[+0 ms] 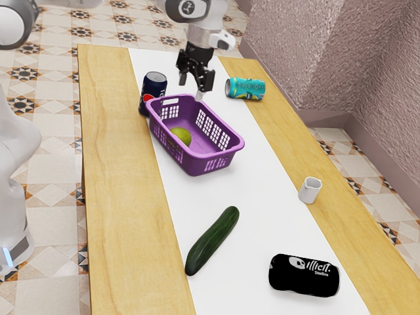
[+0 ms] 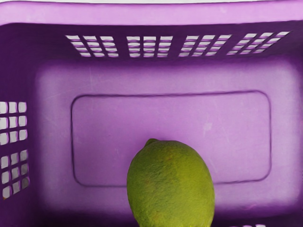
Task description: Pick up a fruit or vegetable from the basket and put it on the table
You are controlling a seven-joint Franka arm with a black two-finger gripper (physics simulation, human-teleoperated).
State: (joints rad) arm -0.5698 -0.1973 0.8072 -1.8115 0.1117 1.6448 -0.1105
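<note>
- Gripper (image 1: 195, 83) open and empty, I hang at the exterior view's upper centre.
- Lime (image 1: 180, 136) lies inside the purple basket (image 1: 195, 166), lower centre of my wrist view.

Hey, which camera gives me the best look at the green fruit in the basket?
The wrist view: it looks down on the green fruit up close, showing its skin texture, though the frame's edge crops it. The exterior view shows it smaller, partly hidden by the basket.
</note>
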